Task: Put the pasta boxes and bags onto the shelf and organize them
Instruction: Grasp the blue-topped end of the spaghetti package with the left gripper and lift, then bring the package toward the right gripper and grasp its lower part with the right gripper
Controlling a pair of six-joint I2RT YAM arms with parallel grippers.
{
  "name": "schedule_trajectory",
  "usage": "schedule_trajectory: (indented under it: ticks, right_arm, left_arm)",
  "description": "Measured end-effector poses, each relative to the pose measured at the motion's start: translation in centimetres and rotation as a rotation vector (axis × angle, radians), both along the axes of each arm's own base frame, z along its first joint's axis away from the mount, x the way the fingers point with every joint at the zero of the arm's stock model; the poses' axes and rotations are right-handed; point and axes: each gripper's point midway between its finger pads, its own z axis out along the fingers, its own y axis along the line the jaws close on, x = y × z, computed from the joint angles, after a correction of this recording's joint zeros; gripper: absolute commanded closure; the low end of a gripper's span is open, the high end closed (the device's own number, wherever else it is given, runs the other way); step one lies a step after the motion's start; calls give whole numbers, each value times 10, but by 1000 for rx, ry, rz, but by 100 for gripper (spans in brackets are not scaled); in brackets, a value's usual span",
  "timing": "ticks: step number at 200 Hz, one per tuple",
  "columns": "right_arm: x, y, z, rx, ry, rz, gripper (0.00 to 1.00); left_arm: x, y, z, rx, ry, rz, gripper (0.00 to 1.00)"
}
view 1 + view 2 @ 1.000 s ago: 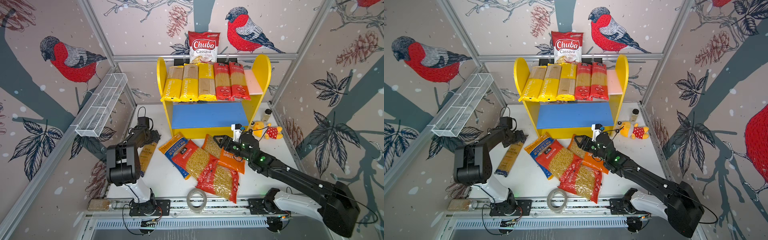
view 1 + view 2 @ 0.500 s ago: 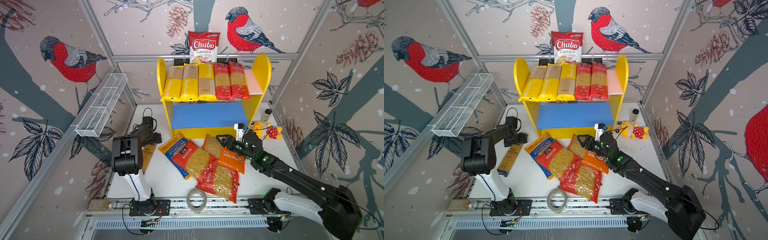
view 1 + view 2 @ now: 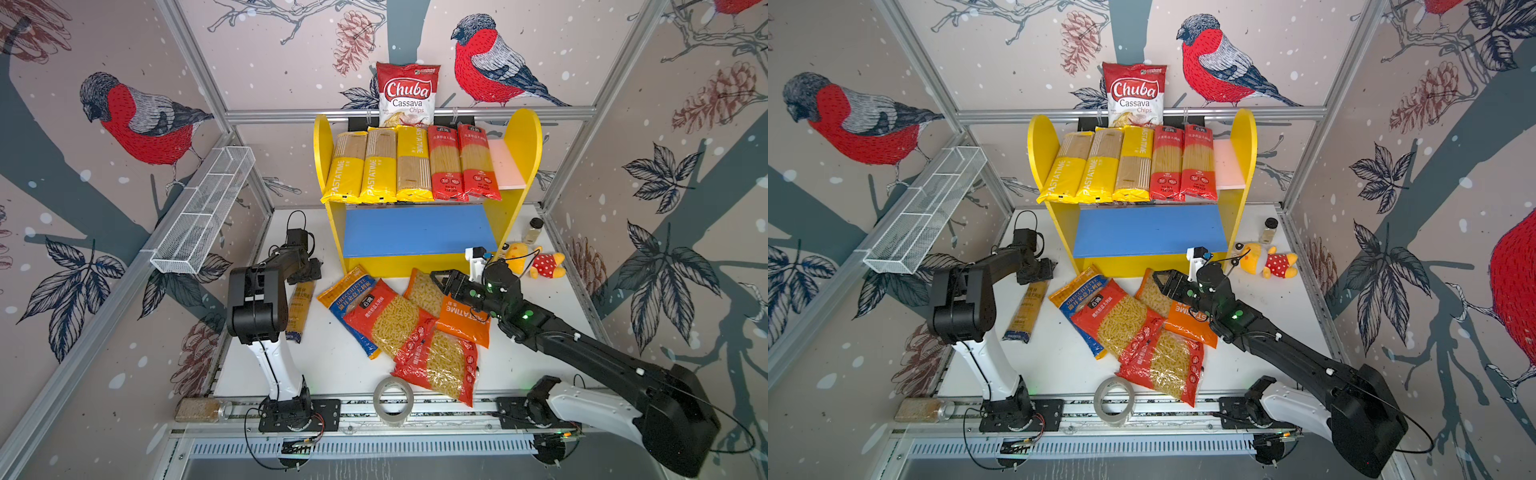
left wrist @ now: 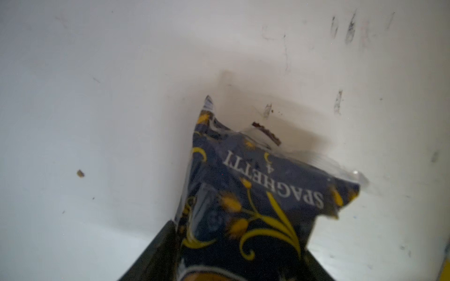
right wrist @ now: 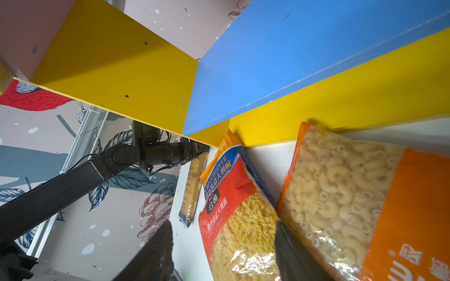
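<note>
The shelf (image 3: 524, 141) holds three yellow PASTATIME packs (image 3: 374, 166) and two red spaghetti packs (image 3: 461, 162) on its pink board (image 3: 505, 166); the blue board (image 3: 415, 230) is bare. A navy-gold spaghetti pack (image 3: 300, 307) (image 4: 255, 194) lies on the table at the left. My left gripper (image 3: 309, 272) (image 4: 239, 237) is closing on its far end. A blue-orange bag (image 3: 345, 291), two red bags (image 3: 390, 320) (image 3: 444, 365) and an orange macaroni bag (image 3: 457, 320) lie overlapped in front of the shelf. My right gripper (image 3: 440, 278) (image 5: 223, 223) hovers open above them.
A Chuba chips bag (image 3: 407, 95) hangs behind the shelf. A white wire basket (image 3: 203, 212) is fixed to the left wall. A plush toy (image 3: 536, 262) and small bottle (image 3: 534, 230) sit right of the shelf. A tape roll (image 3: 392, 401) and a jar (image 3: 199, 409) lie at the front rail.
My left gripper's jaws are closing round the far end of the navy-gold spaghetti pack, and its arm has swung rightward. The right gripper has edged slightly toward the shelf.
</note>
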Motion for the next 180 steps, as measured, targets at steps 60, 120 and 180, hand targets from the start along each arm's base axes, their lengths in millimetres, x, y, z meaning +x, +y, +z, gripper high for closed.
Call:
schedule_trajectory:
  ticks: [60, 120, 180]
  right_arm:
    - [3, 9, -3, -5, 20, 20, 34]
    - [10, 16, 2, -4, 21, 22, 34]
    - [2, 38, -6, -30, 37, 78, 34]
  left_arm:
    - [-15, 4, 15, 15, 21, 39, 65]
    - [-28, 1, 47, 0, -23, 62, 76]
    - [-44, -8, 101, -42, -157, 65, 80]
